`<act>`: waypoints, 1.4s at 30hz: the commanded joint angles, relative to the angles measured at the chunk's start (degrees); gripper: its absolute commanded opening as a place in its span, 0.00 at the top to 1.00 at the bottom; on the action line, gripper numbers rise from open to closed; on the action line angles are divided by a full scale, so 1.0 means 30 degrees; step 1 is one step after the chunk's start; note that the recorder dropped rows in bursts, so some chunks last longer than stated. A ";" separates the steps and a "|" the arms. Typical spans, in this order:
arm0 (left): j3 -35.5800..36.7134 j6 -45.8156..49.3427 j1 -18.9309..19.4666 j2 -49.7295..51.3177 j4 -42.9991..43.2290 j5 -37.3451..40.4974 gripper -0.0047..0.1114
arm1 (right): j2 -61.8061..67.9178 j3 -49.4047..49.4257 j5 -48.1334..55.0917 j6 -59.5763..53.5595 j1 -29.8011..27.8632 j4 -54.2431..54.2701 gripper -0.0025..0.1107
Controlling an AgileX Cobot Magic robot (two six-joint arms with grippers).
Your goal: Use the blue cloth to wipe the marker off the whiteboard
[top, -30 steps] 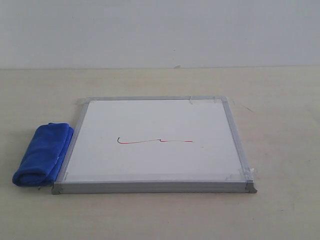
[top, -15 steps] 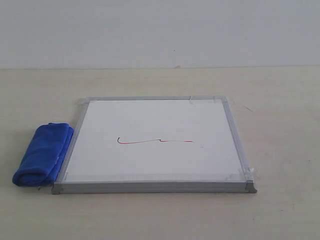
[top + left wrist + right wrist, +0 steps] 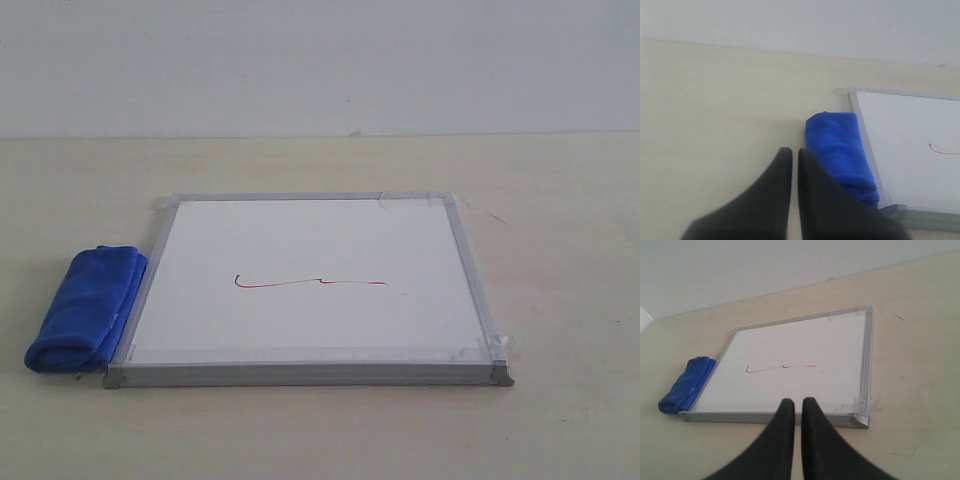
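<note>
The whiteboard (image 3: 310, 340) lies flat in the middle of the table, taped at its corners. Across its centre runs the marker (image 3: 310, 284), a thin red line with a dark hook at its left end. The blue cloth (image 3: 85, 310) lies rolled against the board's left frame edge. Neither gripper shows in the exterior view. In the left wrist view my left gripper (image 3: 795, 152) is shut and holds nothing, hovering short of the blue cloth (image 3: 840, 155). In the right wrist view my right gripper (image 3: 797, 402) is shut and holds nothing, near the whiteboard (image 3: 790, 390) front edge; the marker (image 3: 780, 368) lies beyond.
The light wooden table (image 3: 560, 200) stretches around the board on all sides. A pale wall (image 3: 320, 60) rises behind the table's far edge. Small dark scuffs mark the table to the right of the board.
</note>
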 commanded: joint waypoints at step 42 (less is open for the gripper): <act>-0.0066 0.0037 0.0028 -0.0079 -0.0133 -0.0242 0.92 | -0.1105 0.8997 -0.8956 -0.6107 0.0890 -0.0748 0.97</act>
